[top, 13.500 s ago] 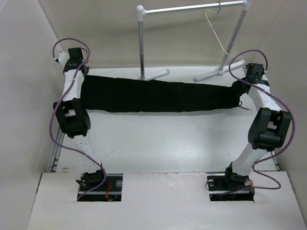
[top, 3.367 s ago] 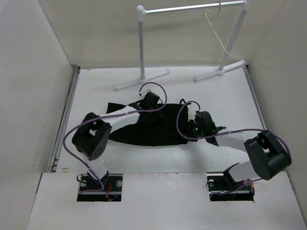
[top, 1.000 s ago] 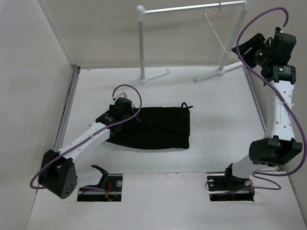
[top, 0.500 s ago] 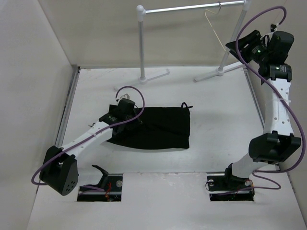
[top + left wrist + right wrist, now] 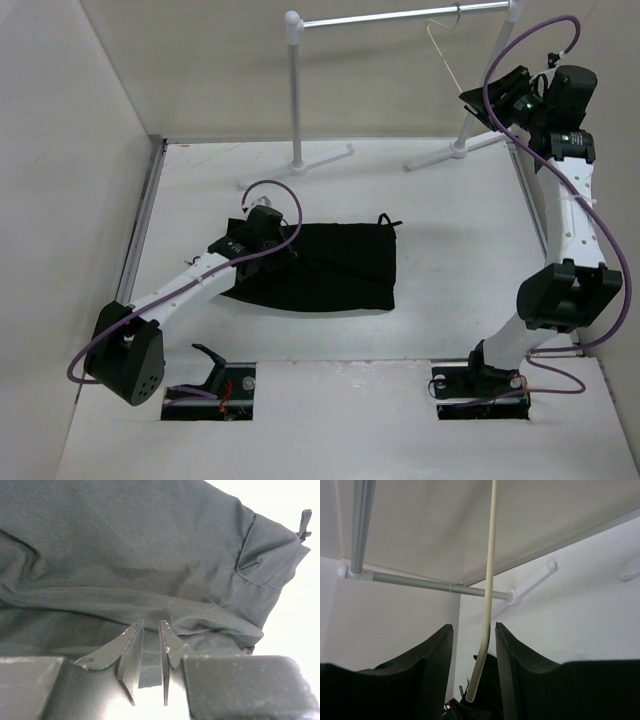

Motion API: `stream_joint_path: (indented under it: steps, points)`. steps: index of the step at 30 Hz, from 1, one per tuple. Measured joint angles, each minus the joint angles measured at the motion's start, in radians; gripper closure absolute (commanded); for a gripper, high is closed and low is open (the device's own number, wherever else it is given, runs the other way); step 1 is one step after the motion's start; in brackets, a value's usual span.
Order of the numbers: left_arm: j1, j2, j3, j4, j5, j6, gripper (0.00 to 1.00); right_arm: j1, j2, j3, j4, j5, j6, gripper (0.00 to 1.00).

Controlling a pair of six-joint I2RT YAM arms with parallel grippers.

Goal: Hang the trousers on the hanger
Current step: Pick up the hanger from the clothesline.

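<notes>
1. The trousers (image 5: 330, 265) lie folded into a dark block on the worktop (image 5: 450, 240), left of centre. Their long axis runs left to right, and the drawstring end points right.
2. The hanger (image 5: 450, 68) hangs by its hook from the rail stand (image 5: 400, 17) at the far right. It is high above the worktop and well apart from the trousers.
3. My left claw (image 5: 275, 245) hovers above the left part of the trousers. In the left wrist view that claw (image 5: 148, 625) is narrowed to a slit. I judge it empty, with the black cloth (image 5: 150, 555) beyond the fingertips.
4. My right claw (image 5: 478, 100) is raised beside the hanger's lower end. In the right wrist view the cream rod (image 5: 491, 555) runs nearly straight up and down the gap of that claw (image 5: 473, 626). Its end sits low between the fingers, nearer one side. The claw is open, with the rod not yet gripped.
5. The coming move turns on that rod lying along the gap. I judge my right arm should take the hanger, being far nearer it. My left arm, nearer the trousers, should bring the cloth up and to the right.
6. One risk I judge: the thin rod could swing out before the fingers meet.
</notes>
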Motion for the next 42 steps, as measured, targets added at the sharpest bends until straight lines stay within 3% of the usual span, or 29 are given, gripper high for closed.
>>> stream_joint_path:
  steps: [21,34,42]
  points:
    - [-0.005,0.01,0.0,0.007,0.0,-0.018,0.83,0.024,0.033,0.0,0.017,-0.018,0.046,0.88]
    - [-0.008,0.01,0.0,0.007,-0.003,-0.025,0.83,0.038,0.021,0.0,0.023,0.006,0.042,0.92]
    - [-0.019,0.01,0.0,0.007,-0.005,-0.026,0.83,0.054,-0.025,0.0,-0.085,0.106,-0.078,0.93]
